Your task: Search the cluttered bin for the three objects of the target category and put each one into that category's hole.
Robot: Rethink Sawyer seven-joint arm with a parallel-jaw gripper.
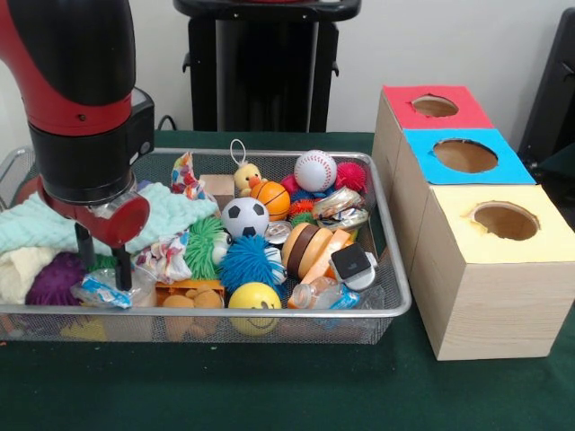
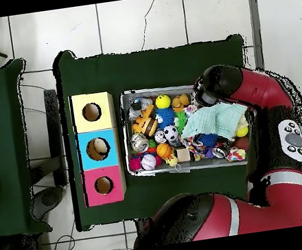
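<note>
The wire mesh bin [image 1: 135, 329] holds a heap of toys; it also shows in the overhead view [image 2: 130, 147]. My gripper [image 1: 102, 269] reaches down into the bin's front left corner, open, with its black fingers [image 1: 121, 269] on either side of a small see-through bottle with a blue-and-white label [image 1: 101, 291], just above it. A second such bottle [image 1: 328, 295] lies at the bin's front right, by the yellow smiley ball [image 1: 254, 302]. No third bottle shows. In the overhead view the arm [image 2: 221, 86] covers the gripper.
Three wooden boxes with round holes stand right of the bin: red-topped [image 1: 400, 112], blue-topped [image 1: 422, 167], yellow-topped [image 1: 485, 296]. A mint cloth [image 1: 27, 229], balls, spiky toys and foil packets [image 1: 340, 205] crowd the bin. The pedestal [image 1: 260, 72] stands behind.
</note>
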